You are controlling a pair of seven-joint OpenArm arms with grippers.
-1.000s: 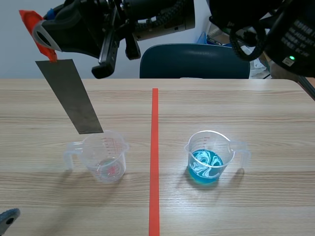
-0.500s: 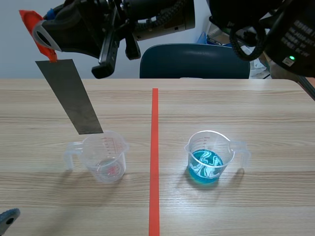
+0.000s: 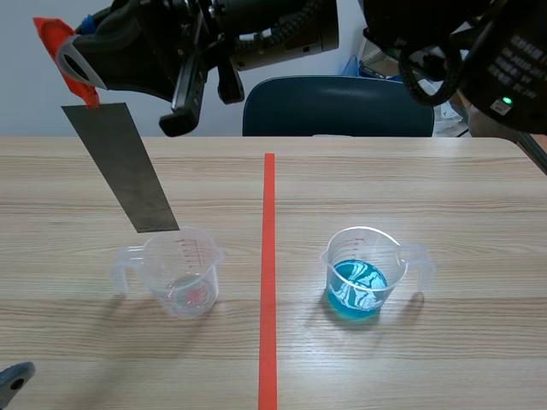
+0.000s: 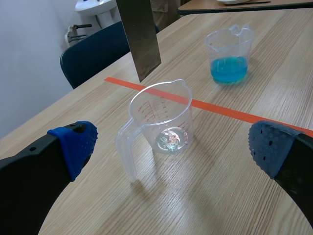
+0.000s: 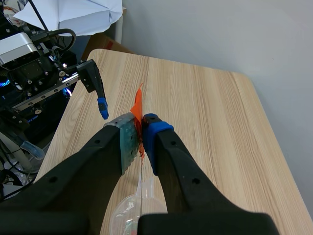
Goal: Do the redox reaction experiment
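The metal strip (image 3: 122,166) is clamped in the right gripper (image 5: 139,131) above the clear beaker (image 3: 184,273); the left gripper (image 4: 172,147) is held wide open.

The metal strip (image 4: 139,36) keeps its upper end inside the edge; left gripper (image 3: 12,381) shows just 1 fingertip in the scene view.

this looks like a robotics lab or test room set up for a small chemistry trial. a wood-grain desk (image 3: 444,196) carries an orange-red tape line (image 3: 268,256), a clear measuring cup (image 3: 184,273) and a cup of blue liquid (image 3: 357,286). open equipment (image 5: 29,63) with loose cables stands beside the desk. a blue chair (image 3: 338,107) sits against a plain pale wall (image 5: 220,34).
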